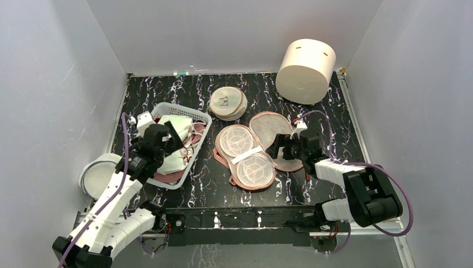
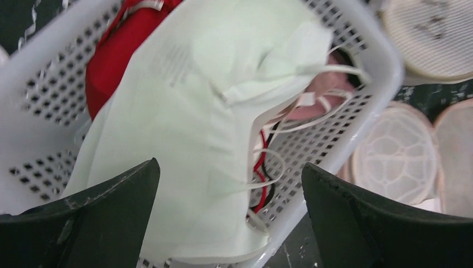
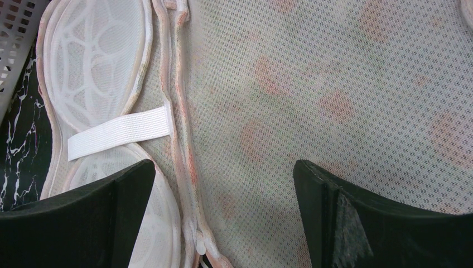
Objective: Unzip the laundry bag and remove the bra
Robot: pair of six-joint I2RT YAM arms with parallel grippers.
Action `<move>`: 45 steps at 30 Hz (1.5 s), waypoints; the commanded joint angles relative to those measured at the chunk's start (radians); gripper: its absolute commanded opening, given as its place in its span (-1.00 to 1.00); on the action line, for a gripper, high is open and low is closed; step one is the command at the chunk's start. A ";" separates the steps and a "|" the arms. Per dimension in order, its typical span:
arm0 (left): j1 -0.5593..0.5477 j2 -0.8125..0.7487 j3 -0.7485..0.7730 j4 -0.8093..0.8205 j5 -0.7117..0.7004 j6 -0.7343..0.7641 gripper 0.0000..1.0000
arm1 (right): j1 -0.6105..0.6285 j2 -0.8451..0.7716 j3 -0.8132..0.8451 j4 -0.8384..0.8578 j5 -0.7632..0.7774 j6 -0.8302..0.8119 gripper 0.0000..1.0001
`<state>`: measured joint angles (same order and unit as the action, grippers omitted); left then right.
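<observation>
The laundry bag point(image 1: 245, 156) lies unzipped and spread flat in mid-table, with its pale mesh lining up. One half holds white domed frames point(image 3: 95, 67) and an elastic strap point(image 3: 120, 131). The other half point(image 3: 334, 100) shows the print through its lining. The zip pull point(image 3: 198, 243) lies at the hinge. My right gripper point(image 1: 277, 148) is open just above that half point(image 3: 223, 190), holding nothing. The off-white, mint-tinted bra point(image 1: 175, 125) lies in the white basket point(image 1: 184, 106). My left gripper point(image 1: 170, 139) is open above the bra point(image 2: 195, 111), its fingers apart over it point(image 2: 230, 190).
The basket point(image 2: 362, 56) also holds a red garment point(image 2: 120, 50) and pink clothes with thin red straps point(image 2: 329, 84). A round cream mesh disc point(image 1: 227, 103) lies behind the bag. A cream cylinder point(image 1: 305, 63) stands back right. A white round container point(image 1: 99, 176) sits at the left edge.
</observation>
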<state>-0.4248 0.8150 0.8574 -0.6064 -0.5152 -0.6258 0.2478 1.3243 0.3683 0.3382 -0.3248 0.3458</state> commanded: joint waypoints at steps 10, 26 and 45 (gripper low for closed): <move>0.003 0.049 -0.238 -0.041 -0.116 -0.338 0.97 | 0.007 0.000 0.022 0.008 -0.001 -0.003 0.93; 0.004 -0.128 -0.097 -0.023 -0.117 -0.112 0.97 | 0.006 0.006 0.045 -0.031 -0.018 -0.005 0.94; 0.003 0.088 -0.074 0.719 0.550 0.325 0.97 | -0.013 -0.258 0.150 -0.342 0.345 0.039 0.89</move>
<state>-0.4248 0.8581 0.7280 -0.0452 -0.1265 -0.3485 0.2523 1.1202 0.4656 0.0605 -0.1822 0.3546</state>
